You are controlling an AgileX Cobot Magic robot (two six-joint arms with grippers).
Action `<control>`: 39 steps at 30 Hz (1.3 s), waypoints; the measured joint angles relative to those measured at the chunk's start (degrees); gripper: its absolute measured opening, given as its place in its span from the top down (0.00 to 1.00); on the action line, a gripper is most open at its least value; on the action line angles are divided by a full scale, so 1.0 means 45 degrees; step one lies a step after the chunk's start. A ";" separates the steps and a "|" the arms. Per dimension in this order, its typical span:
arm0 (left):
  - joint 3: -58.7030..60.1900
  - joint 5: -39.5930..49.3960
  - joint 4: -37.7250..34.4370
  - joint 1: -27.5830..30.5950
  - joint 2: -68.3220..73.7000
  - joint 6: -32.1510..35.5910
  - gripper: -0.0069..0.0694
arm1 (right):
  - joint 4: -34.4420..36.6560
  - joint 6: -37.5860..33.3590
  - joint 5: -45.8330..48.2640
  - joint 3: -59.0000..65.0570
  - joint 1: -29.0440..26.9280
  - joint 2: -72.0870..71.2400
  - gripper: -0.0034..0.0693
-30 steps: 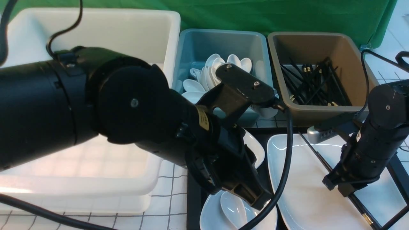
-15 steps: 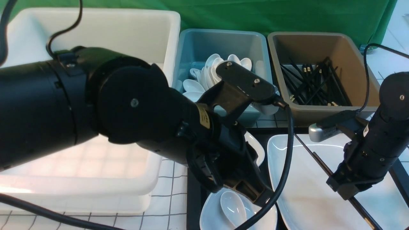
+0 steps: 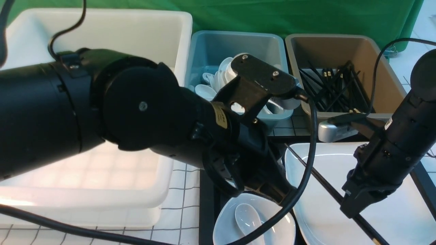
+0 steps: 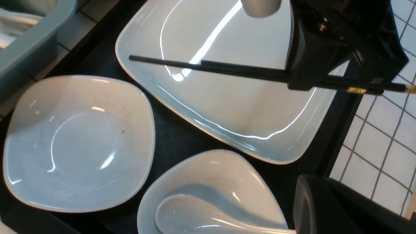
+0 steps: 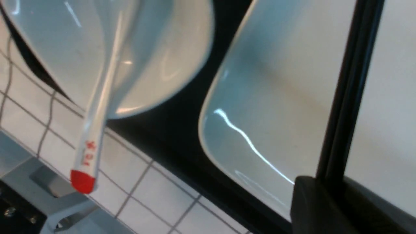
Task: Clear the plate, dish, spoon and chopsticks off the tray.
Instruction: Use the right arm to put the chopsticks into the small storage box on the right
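Gridded white tabletop (image 3: 184, 221) carries the black tray (image 3: 206, 204). Beyond it stand a white bin (image 3: 136, 30), a blue bin (image 3: 204, 47) and a brown bin (image 3: 340, 47), against green cloth (image 3: 272, 13). We see the right gripper (image 3: 352, 206) clamped on the chopsticks (image 3: 316, 174). They run out of its jaws across the plate (image 3: 327, 217), with the thin tips past the rim. The spoon (image 3: 246, 217) lies in a small dish (image 3: 223, 217) just beneath the left gripper (image 3: 281, 196), which is shut on nothing. A second dish (image 4: 78, 143) sits nearby. Narrow strips of tray separate it from the plate.
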 joint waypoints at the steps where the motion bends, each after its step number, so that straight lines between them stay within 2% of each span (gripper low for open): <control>1: 0.0000 -0.0107 -0.0015 0.0000 0.0000 -0.0011 0.91 | 0.0379 -0.0253 0.0016 0.0000 0.0000 -0.0061 0.88; 7: 0.0000 -0.1112 -0.0030 0.0099 0.0000 -0.0323 0.91 | 0.1368 -0.0912 0.0077 -0.0757 0.0000 -0.0276 0.88; 18: 0.0000 -0.1626 -0.0396 0.1716 0.0000 -0.0969 0.91 | 0.1637 -0.0776 0.0114 -0.3768 -0.0289 0.0048 0.88; 32: 0.0000 -0.4758 -0.0834 0.1778 0.0000 -0.0957 0.91 | 0.1790 0.0483 -0.0056 -0.8864 -0.2405 0.2592 0.88; 39: 0.0000 -0.5287 -0.0782 0.1778 0.0000 -0.0888 0.91 | 0.3252 0.1563 -0.0782 -1.2921 -0.3626 0.5362 0.88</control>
